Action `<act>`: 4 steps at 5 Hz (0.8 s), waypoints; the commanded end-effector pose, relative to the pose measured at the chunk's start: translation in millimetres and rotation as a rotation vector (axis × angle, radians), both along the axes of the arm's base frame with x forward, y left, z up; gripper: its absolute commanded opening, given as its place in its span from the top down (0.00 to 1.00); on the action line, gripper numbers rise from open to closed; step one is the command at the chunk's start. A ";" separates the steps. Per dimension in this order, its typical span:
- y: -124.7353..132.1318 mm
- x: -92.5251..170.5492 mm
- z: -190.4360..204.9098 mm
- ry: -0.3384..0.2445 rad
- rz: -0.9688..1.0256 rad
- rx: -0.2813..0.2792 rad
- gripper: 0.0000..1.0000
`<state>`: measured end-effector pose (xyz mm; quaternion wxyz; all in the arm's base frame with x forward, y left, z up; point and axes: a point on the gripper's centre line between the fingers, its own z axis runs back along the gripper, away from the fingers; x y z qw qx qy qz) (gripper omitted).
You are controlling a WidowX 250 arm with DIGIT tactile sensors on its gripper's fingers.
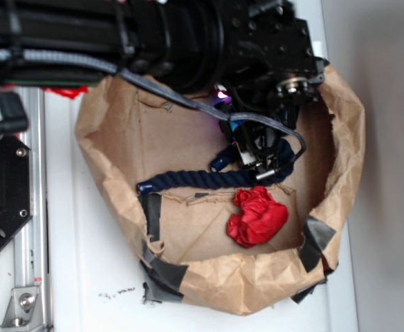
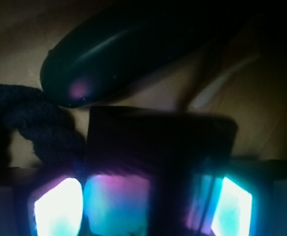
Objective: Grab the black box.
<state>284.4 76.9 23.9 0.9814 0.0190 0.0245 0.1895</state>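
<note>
Hand reaches down inside the brown paper bag, fingers lit cyan-pink in the wrist view. The black box sits right between them: flat, square-cornered, dark, glossy top edge. Gripped or loose, cannot tell. Just past the box lies the dark green oval object; the navy rope curls beside it. A red wad rests nearer the bag's front edge. The bag stands on a white surface.
</note>
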 end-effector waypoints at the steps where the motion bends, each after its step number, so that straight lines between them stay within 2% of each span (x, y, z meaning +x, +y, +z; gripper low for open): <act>1: 18.0 -7.6 -5.2 0.033 0.067 -0.046 0.00; 2: 19.3 -11.1 -1.5 0.023 0.092 -0.037 1.00; 4: 25.2 -19.6 15.9 0.000 0.011 -0.023 1.00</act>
